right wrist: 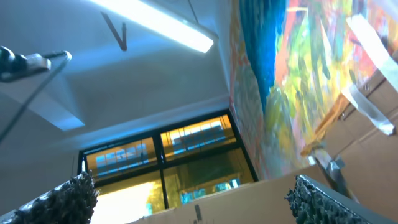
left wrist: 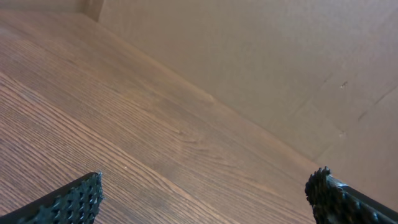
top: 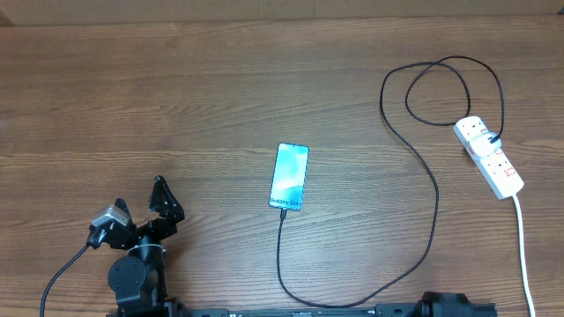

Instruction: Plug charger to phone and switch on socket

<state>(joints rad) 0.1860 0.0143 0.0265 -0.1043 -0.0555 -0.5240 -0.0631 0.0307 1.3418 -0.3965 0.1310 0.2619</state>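
Both hands spread wide and empty, left hand [left wrist: 205,199] over the surface [top: 176,88], right hand [right wrist: 193,199] aimed skyward; I judge charger [top: 279,251] already seated in phone [top: 289,176] at centre, leaving the socket [top: 489,157] switch, upper right.

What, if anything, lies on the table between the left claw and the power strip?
Two things do. The phone lies flat roughly midway, and beyond it the charger cable curves across the wood before the power strip. Both are low and flat. The left claw is open at the table's near left.
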